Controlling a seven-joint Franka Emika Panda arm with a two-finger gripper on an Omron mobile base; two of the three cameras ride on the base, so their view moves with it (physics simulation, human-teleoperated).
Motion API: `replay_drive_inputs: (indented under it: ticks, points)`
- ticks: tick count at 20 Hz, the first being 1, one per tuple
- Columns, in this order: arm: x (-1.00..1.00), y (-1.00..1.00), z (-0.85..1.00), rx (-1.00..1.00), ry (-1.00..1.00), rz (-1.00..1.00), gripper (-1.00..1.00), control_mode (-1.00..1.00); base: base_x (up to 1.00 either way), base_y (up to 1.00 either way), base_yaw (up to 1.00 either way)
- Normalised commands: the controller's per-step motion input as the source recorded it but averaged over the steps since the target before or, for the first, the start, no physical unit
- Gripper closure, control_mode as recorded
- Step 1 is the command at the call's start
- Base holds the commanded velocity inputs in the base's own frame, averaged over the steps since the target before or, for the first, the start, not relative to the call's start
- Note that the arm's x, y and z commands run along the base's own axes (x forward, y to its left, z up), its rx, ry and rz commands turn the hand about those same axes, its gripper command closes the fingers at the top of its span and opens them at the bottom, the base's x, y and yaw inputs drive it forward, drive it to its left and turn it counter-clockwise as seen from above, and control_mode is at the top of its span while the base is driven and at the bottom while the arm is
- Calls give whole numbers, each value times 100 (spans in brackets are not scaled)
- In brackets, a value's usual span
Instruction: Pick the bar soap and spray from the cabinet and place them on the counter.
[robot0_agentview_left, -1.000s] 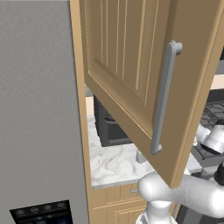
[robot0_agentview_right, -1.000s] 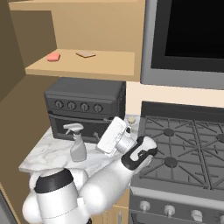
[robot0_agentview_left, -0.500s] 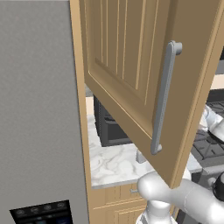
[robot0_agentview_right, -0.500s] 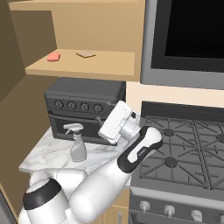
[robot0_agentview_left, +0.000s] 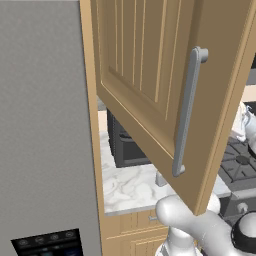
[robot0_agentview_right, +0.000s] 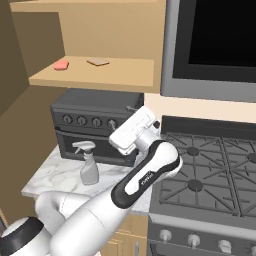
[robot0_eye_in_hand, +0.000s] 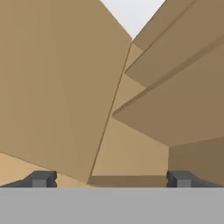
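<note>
My claw — spread wide, empty — points up into the cabinet. The spray stands on the counter; farther, the bar soap lies up-left on the shelf.

A grey fridge is seen at the left, with a dark panel low on its front. A dark toaster oven is set at the far wall. To its right, a stove with black grates lies under a black microwave.
</note>
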Motion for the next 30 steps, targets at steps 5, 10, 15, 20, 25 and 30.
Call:
replay_drive_inputs:
  ticks: [5,10,15,20,25,30]
  points:
    - [-14,-14,56,0,21,-31,-100,-100,0,0,0]
    - [-13,-5,55,0,31,-30,-100,-100,0,0,0]
    - [-4,0,42,1,34,-14,-100,-100,0,0,0]
    - [-3,0,33,4,31,2,-100,-100,0,0,0]
    - [-30,0,-3,0,3,11,-100,-100,0,0,0]
    - [-48,0,0,0,-2,11,-100,-100,0,0,0]
